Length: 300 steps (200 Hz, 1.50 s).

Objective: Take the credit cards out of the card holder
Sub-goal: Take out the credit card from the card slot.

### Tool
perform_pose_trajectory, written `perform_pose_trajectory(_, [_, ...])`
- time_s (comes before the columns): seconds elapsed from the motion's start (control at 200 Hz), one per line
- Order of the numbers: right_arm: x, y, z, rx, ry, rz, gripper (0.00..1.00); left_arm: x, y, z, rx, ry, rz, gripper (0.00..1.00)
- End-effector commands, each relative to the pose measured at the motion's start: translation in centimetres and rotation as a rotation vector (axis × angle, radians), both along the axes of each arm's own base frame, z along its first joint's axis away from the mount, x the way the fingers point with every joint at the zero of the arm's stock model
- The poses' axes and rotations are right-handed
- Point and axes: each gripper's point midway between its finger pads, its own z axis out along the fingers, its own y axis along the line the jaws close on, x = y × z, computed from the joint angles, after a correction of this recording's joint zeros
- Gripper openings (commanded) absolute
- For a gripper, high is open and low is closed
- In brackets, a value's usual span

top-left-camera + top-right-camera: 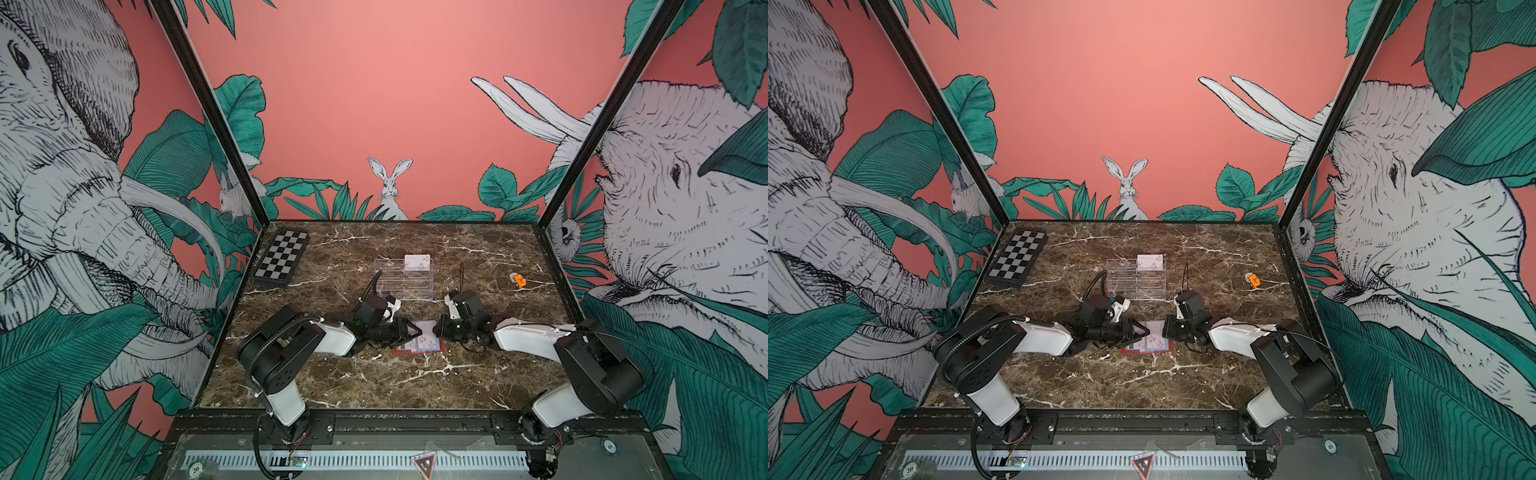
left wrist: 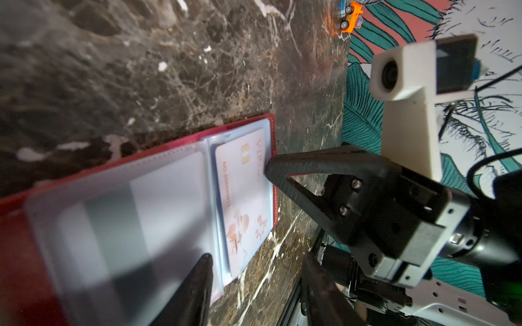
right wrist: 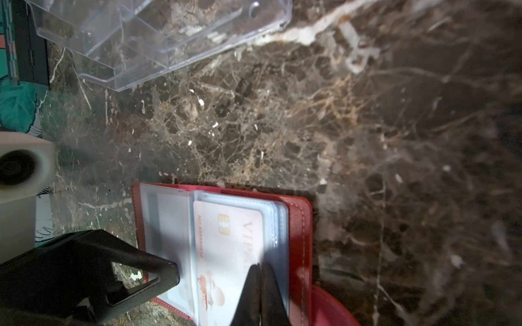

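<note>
I'd pull slowly, straight back, with my right claw (image 3: 260,282) pressed together on the edge of the credit card (image 3: 226,240) (true bite unclear) while my spread left claw (image 2: 257,256) is closing above the open card holder (image 3: 299,225).

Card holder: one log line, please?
card holder open | left claw open, above sleeve | right claw shut at credit card edge

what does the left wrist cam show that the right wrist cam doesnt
Only the left wrist view: the orange toy car and the right gripper seen whole, shut, with its camera mount. Only the right wrist view: the clear rack. Both: the open red card holder, a VIP card in its sleeve, the marble table.
</note>
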Motion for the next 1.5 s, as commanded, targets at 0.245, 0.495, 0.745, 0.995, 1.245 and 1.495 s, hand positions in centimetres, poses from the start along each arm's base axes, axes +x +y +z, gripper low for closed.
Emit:
perform_pose_trajectory(0.245, [-0.2,0.0,-1.2,0.009,0.015,-0.004,0.00,0.1,-0.3,-1.3,-0.025,0.028,0.032,0.44])
perform_pose_trajectory(0.495, [-0.5,-0.2,-1.7,0.006,0.026,-0.004,0.00,0.0,0.2,-2.3,-0.022,0.029,0.056,0.38])
perform_pose_trajectory(0.745, [-0.5,-0.1,-1.6,0.010,0.024,0.001,0.00,0.2,-0.1,-2.7,-0.065,0.032,0.064,0.27])
perform_pose_trajectory(0.995, [-0.5,0.0,-1.6,0.010,0.026,0.005,0.00,0.0,0.2,-3.3,-0.054,0.023,0.064,0.19])
perform_pose_trajectory(1.245, [-0.5,0.3,-1.5,0.020,0.028,0.016,0.00,0.2,-0.3,-3.0,-0.072,0.013,0.047,0.10])
perform_pose_trajectory(1.495, [-0.7,0.5,-1.7,0.025,0.036,0.026,0.00,0.4,-0.7,-2.3,-0.083,-0.002,0.033,0.03])
